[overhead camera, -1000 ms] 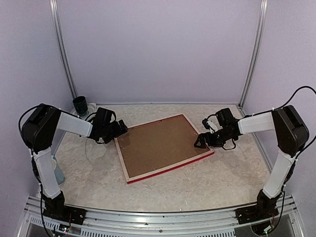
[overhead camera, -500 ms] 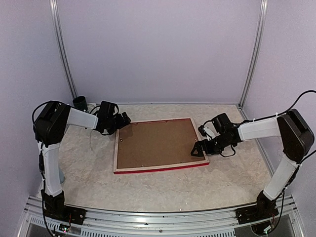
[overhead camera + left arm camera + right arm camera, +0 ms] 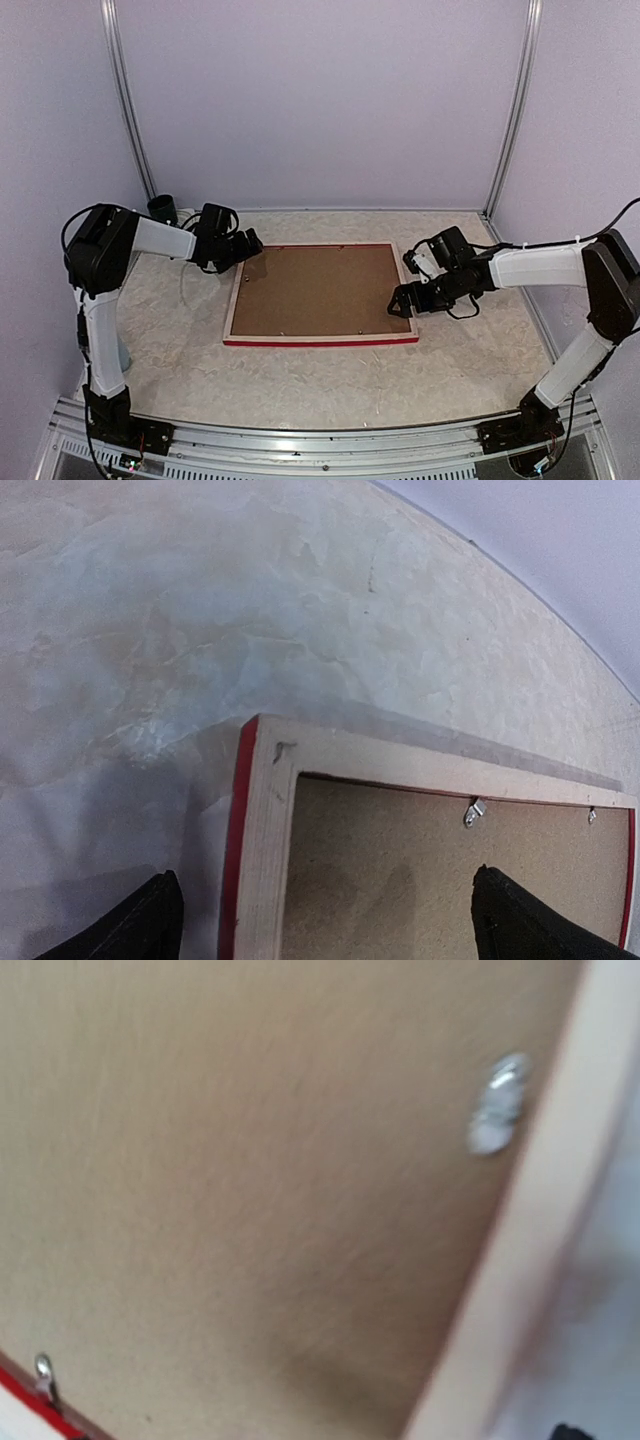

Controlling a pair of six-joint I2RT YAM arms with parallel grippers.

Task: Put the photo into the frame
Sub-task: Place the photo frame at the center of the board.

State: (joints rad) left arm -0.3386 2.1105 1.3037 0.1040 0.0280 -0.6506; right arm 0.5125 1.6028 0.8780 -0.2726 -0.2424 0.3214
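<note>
The frame (image 3: 320, 295) lies flat, back up, in the middle of the tabletop (image 3: 330, 385) and is the only low obstacle. The left claw (image 3: 248, 245), jaws spread, straddles its far-left corner, and the right claw (image 3: 402, 300), also wide, hangs over its right edge. Bare strips run before and behind it (the near one broader). A dark cup (image 3: 163, 209) stands far left. 3 walls (image 3: 320, 100) close the sides and back.

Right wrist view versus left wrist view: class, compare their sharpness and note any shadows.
Right wrist view: smeared, the metal clip on the backing board a blur. Left wrist view: sharp, the frame corner crisp, soft shadows across board and table. Top view: evenly lit, no glare.
</note>
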